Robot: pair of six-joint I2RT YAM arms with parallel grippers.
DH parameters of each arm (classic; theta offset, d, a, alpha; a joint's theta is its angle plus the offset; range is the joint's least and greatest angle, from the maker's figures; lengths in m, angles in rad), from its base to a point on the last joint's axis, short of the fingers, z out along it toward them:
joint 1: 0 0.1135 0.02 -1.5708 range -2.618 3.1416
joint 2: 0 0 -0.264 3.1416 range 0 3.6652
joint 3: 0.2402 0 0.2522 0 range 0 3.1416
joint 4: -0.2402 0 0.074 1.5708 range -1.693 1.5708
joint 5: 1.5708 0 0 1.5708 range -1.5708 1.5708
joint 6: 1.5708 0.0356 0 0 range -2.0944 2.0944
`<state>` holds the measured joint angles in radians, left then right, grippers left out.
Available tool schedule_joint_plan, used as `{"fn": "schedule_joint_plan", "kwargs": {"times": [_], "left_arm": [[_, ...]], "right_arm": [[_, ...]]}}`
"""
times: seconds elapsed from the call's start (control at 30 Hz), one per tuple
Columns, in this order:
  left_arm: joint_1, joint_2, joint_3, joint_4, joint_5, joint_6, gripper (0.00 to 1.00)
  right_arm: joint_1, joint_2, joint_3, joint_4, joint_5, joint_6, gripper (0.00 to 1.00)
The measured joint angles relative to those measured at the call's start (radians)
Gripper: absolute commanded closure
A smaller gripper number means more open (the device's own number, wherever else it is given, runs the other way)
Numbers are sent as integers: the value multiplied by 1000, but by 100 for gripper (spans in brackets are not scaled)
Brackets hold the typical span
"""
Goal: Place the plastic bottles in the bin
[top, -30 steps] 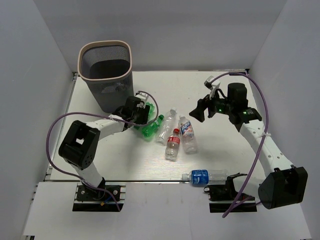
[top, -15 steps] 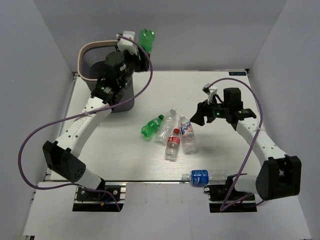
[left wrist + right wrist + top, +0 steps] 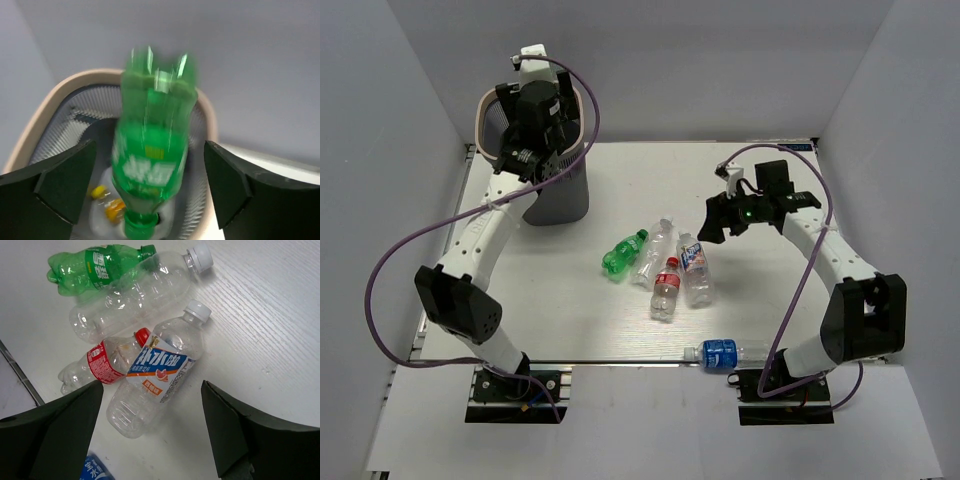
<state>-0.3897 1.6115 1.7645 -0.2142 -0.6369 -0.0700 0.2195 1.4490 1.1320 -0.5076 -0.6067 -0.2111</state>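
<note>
L gripper (image 3: 542,105): up from table (image 3: 770,300) to over bin (image 3: 35,120). Fingers now wide.
Green bottle (image 3: 152,150): cap-down, blurred, prob. dropping in.
R gripper (image 3: 712,222): spread wide above remaining bottles (image 3: 160,365). Five left on table.

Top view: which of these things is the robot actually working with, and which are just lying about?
Part of the job: bin; upended green bottle over its mouth; on the table, lying green bottle, clear bottle, red-label bottle, blue-and-white-label bottle, blue-label bottle.

Just there (rig fittings, nothing loose): purple cable; black base plate.
</note>
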Motion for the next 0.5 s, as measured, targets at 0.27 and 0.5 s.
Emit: {"fn": "schedule_joint_plan", "kwargs": {"times": [0.27, 0.5], "left_arm": [[34, 36, 12, -78, 4, 41, 0], [13, -31, 14, -87, 597, 119, 0]], "right_arm": [[79, 131, 66, -58, 85, -21, 11], [145, 195, 64, -69, 182, 6, 11]]}}
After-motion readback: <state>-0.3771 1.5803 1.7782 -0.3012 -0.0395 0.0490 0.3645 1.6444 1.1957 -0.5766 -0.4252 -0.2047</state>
